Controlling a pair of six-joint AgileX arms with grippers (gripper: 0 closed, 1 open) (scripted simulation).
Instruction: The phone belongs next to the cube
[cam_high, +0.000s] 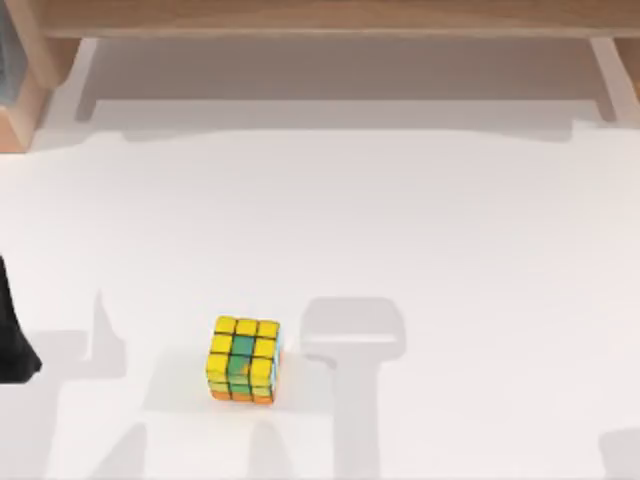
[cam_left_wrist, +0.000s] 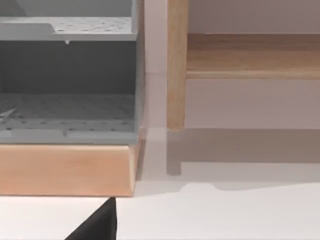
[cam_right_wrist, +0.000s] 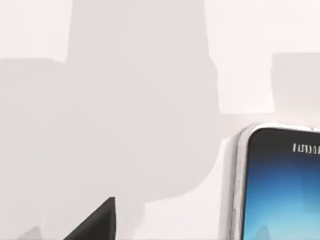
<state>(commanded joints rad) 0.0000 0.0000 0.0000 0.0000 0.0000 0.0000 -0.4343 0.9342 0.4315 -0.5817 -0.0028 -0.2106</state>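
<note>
The white desk (cam_high: 450, 220) carried the cube (cam_high: 243, 359) toward its front, left of centre, resting flat with yellow tiles upward. In the right wrist view the phone (cam_right_wrist: 280, 190) lay flat on the same white surface, screen up

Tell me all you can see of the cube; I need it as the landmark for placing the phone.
The cube is a small 3x3 puzzle cube with black grid lines. Its upward face is mostly yellow tiles with a few green ones down the middle column, and an orange row shows along its near lower edge. It looks like glossy plastic. It sits flat and square on the white table, in the near-left part of the top view, casting a soft shadow. Nothing touches it.
</note>
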